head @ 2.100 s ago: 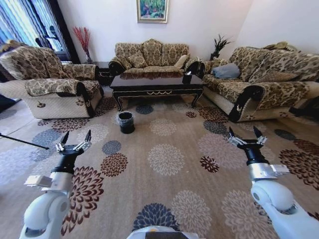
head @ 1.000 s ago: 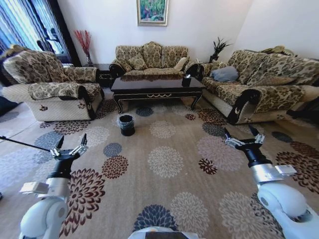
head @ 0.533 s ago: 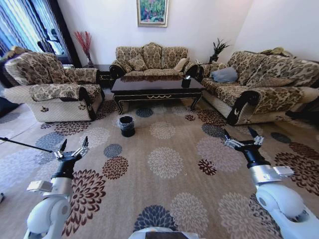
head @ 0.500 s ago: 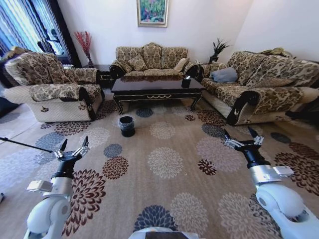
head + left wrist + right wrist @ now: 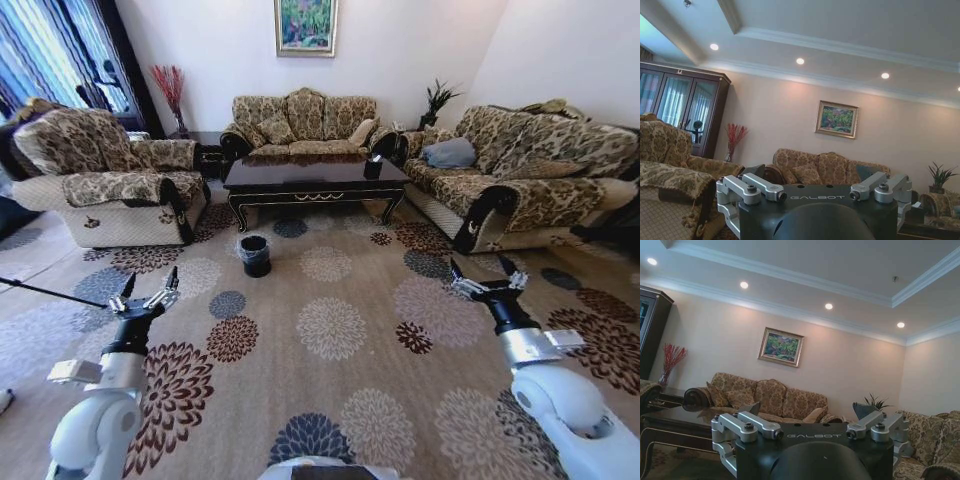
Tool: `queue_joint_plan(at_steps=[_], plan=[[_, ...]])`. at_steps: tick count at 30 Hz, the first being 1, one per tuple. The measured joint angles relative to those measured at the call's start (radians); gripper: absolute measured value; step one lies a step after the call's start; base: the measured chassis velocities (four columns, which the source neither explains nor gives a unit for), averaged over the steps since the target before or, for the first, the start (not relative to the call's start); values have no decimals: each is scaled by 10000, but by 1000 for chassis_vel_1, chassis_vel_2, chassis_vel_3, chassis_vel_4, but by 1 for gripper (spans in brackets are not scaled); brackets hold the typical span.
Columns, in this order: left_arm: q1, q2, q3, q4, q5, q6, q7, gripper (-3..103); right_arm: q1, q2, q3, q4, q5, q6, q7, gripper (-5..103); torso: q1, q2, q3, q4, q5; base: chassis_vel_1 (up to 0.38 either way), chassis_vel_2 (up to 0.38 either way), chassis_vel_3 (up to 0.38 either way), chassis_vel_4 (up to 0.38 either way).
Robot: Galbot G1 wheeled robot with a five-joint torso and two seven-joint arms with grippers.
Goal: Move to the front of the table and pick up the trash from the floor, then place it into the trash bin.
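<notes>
The table (image 5: pixel 315 180) of dark glossy wood stands far ahead in the head view, in front of the middle sofa. Its dark top also shows in the right wrist view as the table (image 5: pixel 670 422). The trash bin (image 5: pixel 255 255), small, round and black, sits on the carpet just before the table's left end. I cannot make out the trash on the patterned carpet from here. My left gripper (image 5: pixel 150 280) is raised at the lower left, open and holding nothing. My right gripper (image 5: pixel 478 268) is raised at the lower right, open as well.
An armchair (image 5: pixel 110 185) stands on the left, one sofa (image 5: pixel 305 120) behind the table and another sofa (image 5: pixel 520 175) on the right. A small black box (image 5: pixel 374 160) sits on the tabletop. A thin dark rod (image 5: pixel 50 290) lies at the left. Flowered carpet (image 5: pixel 330 325) stretches between me and the table.
The whole head picture has shifted a little, so the camera has moved. Both grippers stay open and raised; the left one has swayed slightly.
</notes>
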Motion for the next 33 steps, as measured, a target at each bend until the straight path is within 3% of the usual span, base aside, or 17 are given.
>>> queue_joint_plan(at_steps=[33], plan=[[272,-320,-22,-205,468,-211,94,100,-81,346,-155,-40,-301,313,-304,100,701,1615,915,1,0,0,0,0,0]])
